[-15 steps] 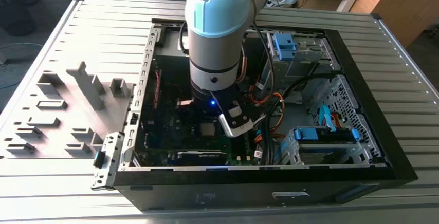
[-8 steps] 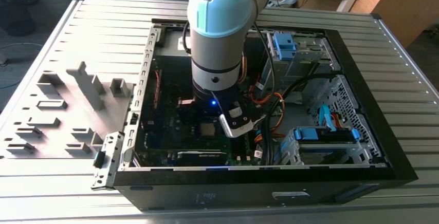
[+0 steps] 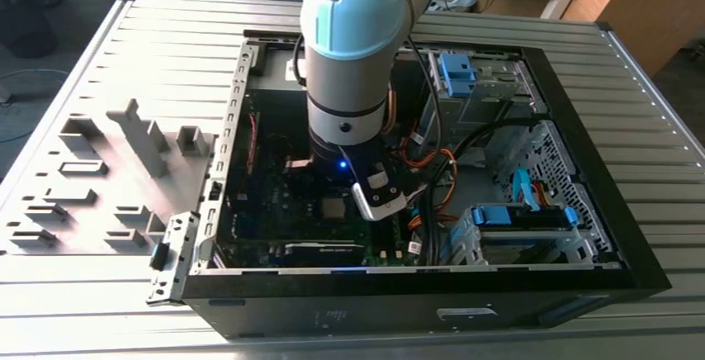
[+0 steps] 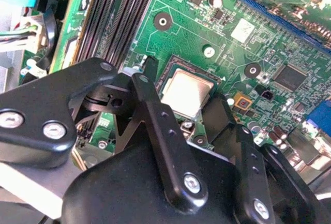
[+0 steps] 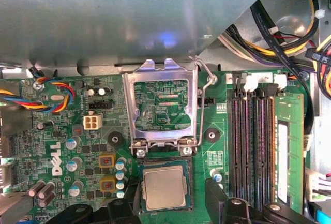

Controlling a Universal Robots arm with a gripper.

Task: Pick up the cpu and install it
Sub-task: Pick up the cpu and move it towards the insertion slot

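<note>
The cpu (image 5: 164,187) is a small square chip with a pale silver top. It lies flat in the dark socket on the green motherboard (image 5: 67,131), and I see the cpu (image 4: 189,92) in both wrist views. My gripper (image 4: 186,89) hangs right over it, one black finger (image 4: 150,69) on each side, with small gaps to the chip's edges. It is open and holds nothing. The socket's metal load plate (image 5: 161,105) is flipped up beside the chip, and its wire lever (image 5: 204,79) is raised. In the exterior view the arm (image 3: 350,87) reaches down into the open computer case (image 3: 595,211).
Long black memory slots (image 5: 253,131) run beside the socket. Bundled cables (image 5: 289,32) hang near them, and coloured fan wires (image 5: 51,92) cross the board. A metal case wall (image 5: 129,17) stands behind the load plate. Grey fixtures (image 3: 132,145) sit on the table at the exterior view's left.
</note>
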